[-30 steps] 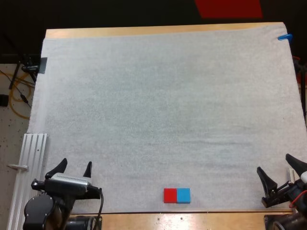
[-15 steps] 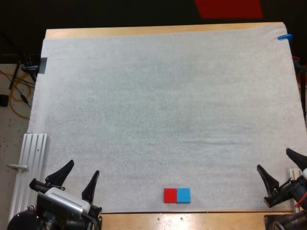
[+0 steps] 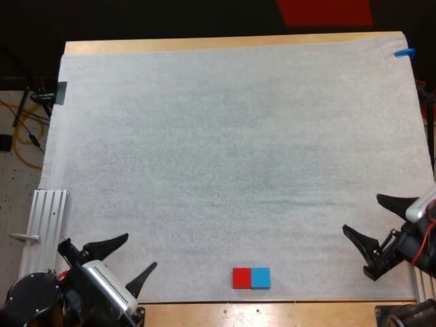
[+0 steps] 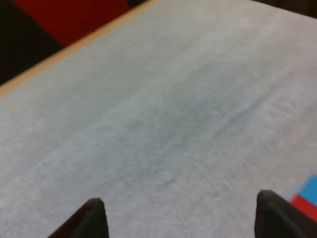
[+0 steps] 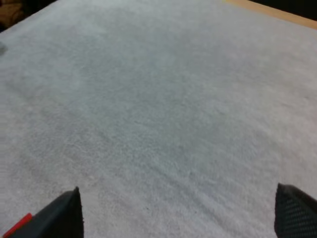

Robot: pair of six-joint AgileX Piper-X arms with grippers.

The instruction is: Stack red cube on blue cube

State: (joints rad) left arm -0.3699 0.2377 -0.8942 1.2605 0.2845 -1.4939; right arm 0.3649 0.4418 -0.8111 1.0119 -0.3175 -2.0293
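- Swung inward toward the cubes since a second ago, on both sides; cubes themselves unmoved.
- Red cube [image 3: 242,278] at the near edge of the mat [image 3: 225,136], touching blue cube [image 3: 260,278], side by side, red to the left.
- Lies off to the right of left gripper [image 3: 141,251] with nothing between; shielded from right gripper [image 3: 362,214] by blue cube. Left probably nearer.
- Both high over the mat, angled inward, fingers spread wide, holding nothing.

Fuzzy cloth mat [image 3: 225,136], wooden table [image 3: 204,45]

Black tapered fingers [image 3: 103,245], pointed tips, black rounded joint [image 3: 27,305]
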